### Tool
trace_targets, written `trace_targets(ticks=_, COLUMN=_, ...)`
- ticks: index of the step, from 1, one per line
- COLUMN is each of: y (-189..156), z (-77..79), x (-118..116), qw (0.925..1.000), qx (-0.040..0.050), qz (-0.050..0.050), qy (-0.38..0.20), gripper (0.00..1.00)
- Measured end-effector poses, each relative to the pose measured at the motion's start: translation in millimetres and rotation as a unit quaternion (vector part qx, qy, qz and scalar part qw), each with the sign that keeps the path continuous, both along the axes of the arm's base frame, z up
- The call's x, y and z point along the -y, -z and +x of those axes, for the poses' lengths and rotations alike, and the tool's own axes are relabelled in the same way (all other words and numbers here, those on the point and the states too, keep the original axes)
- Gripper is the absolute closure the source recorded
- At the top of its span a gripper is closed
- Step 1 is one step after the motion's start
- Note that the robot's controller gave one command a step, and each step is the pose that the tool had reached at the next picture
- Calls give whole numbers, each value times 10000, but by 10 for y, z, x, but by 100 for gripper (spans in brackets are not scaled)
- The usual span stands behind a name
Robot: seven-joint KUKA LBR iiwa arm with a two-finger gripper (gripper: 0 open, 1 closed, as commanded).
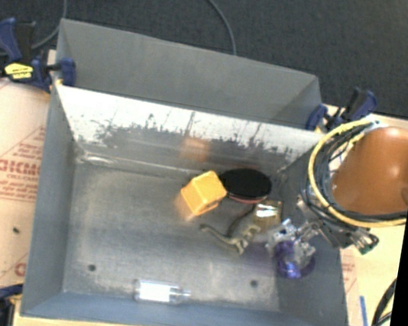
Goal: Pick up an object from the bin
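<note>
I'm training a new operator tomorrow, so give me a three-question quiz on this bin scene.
1. True or false: the yellow block rests against the front wall of the bin.
2. Which thing lies nearest the end effector? A) yellow block B) black round disc C) purple translucent thing
3. What lies alone near the bin's front wall?

Key: 1 false, it sits toward the back, beside the disc. 2 C. 3 the small clear tube.
</note>
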State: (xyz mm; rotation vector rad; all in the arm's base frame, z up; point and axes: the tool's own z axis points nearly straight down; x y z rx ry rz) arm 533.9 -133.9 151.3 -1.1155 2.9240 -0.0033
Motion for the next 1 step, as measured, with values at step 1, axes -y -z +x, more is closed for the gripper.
trace_targets(ticks=1, y=-68, z=4, x=3, qw=10000, qx=11, qz=-3, qy=5, gripper=100)
